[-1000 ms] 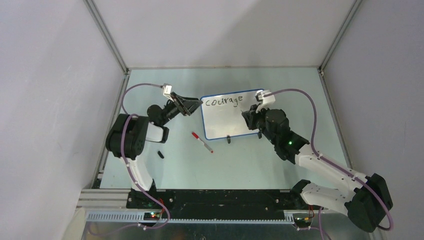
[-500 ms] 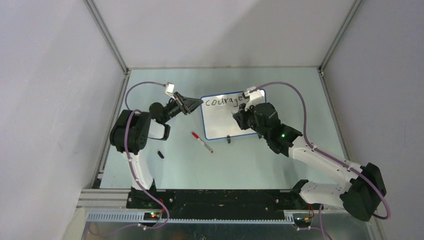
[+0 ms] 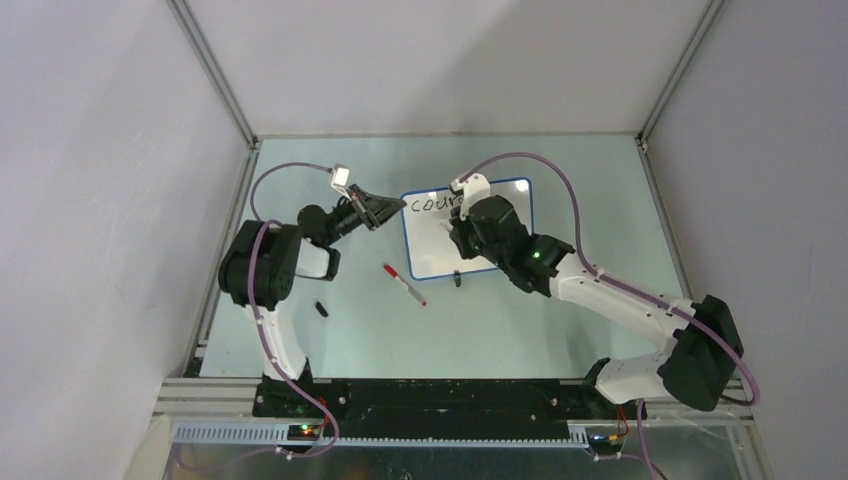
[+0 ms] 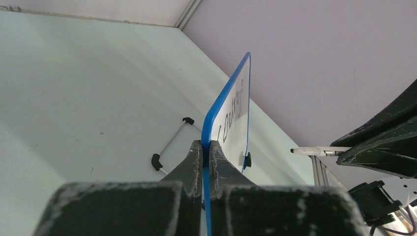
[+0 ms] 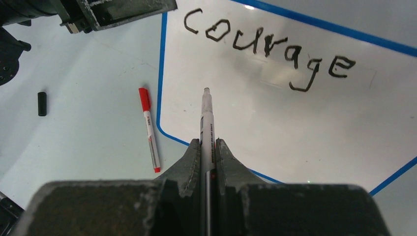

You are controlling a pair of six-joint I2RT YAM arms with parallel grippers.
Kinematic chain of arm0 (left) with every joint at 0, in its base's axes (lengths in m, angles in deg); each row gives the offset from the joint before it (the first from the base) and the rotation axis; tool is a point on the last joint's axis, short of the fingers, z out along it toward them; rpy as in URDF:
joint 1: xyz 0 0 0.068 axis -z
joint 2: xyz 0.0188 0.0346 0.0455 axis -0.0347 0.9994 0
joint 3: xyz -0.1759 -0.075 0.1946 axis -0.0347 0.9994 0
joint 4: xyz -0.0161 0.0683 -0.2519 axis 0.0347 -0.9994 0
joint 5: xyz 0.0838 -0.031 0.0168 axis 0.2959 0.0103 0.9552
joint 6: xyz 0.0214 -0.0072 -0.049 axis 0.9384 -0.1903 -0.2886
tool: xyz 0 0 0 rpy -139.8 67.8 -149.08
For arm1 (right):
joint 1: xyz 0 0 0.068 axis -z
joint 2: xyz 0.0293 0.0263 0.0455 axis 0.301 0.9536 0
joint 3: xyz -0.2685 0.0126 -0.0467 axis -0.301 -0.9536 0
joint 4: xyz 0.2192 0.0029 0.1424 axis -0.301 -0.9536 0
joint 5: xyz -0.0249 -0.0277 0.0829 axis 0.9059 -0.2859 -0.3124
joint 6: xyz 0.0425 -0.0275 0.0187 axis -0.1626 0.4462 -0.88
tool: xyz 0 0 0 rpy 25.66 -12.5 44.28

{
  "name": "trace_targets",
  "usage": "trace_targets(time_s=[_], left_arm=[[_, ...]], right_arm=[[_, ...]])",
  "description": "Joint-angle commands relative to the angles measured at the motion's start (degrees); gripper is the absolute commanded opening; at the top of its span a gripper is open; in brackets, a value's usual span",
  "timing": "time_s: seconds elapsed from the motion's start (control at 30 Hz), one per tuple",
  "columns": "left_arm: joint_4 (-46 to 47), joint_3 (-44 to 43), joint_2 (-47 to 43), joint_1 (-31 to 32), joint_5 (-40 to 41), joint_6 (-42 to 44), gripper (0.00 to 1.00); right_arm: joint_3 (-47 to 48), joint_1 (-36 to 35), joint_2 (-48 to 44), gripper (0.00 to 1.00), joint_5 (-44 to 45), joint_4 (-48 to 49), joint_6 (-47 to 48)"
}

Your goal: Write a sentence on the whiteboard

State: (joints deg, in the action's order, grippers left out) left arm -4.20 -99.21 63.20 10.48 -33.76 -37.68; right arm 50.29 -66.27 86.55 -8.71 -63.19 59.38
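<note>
The whiteboard (image 3: 430,255) stands tilted at the back middle of the table, white with a thin blue rim. The sentence (image 5: 268,46) on it reads "courage" in black along the top. In the top view my right wrist hides the end of the word. My left gripper (image 4: 206,145) is shut on the board's blue left edge (image 4: 222,101). My right gripper (image 5: 207,141) is shut on a white-barrelled marker (image 5: 206,113). The marker's tip points at the bare board (image 5: 295,128) below the word's first letters. I cannot tell whether the tip touches.
A red-capped pen (image 3: 403,284) lies on the table left of the board's lower corner. A small black cap (image 3: 321,309) lies farther left, near the left arm's base. One black foot (image 3: 457,279) of the board shows at its lower edge. Enclosure walls ring the table.
My left gripper has closed on the board's left edge. My right arm has swung left across the board with the marker and now covers the end of "courage" in the top view.
</note>
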Motion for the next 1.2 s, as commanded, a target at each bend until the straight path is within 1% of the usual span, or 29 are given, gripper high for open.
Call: trace_targets(time_s=[0.0,0.2,0.47,0.7,0.93,1.17], left_arm=[[2.44,1.41,-2.56,-0.31,-0.22,3.0,0.0],[2.44,2.08,-2.85,-0.32,-0.13,4.04,0.0],[2.44,1.95,-2.54,-0.29,-0.35,4.28,0.0],[2.44,1.71,-2.34,-0.28,-0.54,4.13,0.0],[2.41,1.54,-2.16,-0.3,-0.83,4.02,0.0],[2.44,1.51,-2.2,-0.3,-0.88,4.1,0.0]], right_arm=[[5.59,-1.6,2.73,0.0,4.42,-1.75,2.29],[9.69,-2.57,6.87,0.0,7.44,-2.9,3.77],[12.65,-3.64,10.4,0.0,7.61,-3.83,4.03],[12.77,-4.05,11.91,0.0,9.42,-4.02,4.12],[12.72,-3.71,12.36,0.0,14.46,-5.1,4.73],[12.73,-3.28,12.97,0.0,13.26,-4.99,4.89]])
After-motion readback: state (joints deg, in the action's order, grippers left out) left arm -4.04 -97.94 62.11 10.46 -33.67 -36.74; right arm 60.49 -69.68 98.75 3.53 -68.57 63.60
